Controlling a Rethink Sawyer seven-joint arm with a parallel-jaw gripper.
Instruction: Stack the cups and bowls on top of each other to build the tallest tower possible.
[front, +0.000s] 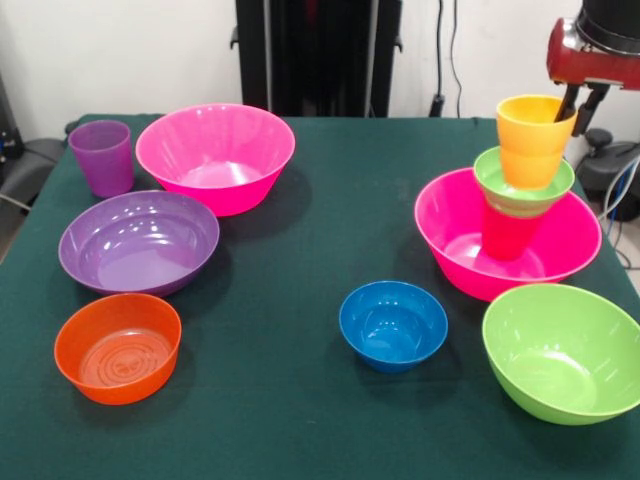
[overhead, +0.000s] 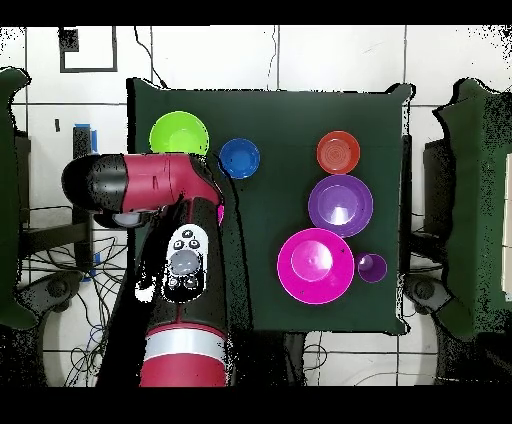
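At the right of the front view a tower stands: a hot pink bowl (front: 560, 250) holds the red cup (front: 510, 235), which carries the small green bowl (front: 520, 185) with the yellow-orange cup (front: 533, 135) in it. My gripper (front: 582, 108) is closed on the right of the yellow-orange cup's rim, holding the cup. The lime green bowl (front: 565, 350), small blue bowl (front: 392, 325), orange bowl (front: 118, 347), purple bowl (front: 138, 242), second pink bowl (front: 215, 157) and purple cup (front: 102, 157) stand alone on the table. In the overhead view my arm (overhead: 170, 190) hides the tower and the gripper.
The green table (front: 300, 400) ends close behind the lime green bowl at the right edge. The robot's pedestal (front: 318, 55) stands behind the table. In the overhead view the lime green bowl (overhead: 179, 134) and blue bowl (overhead: 239, 158) lie beside my arm.
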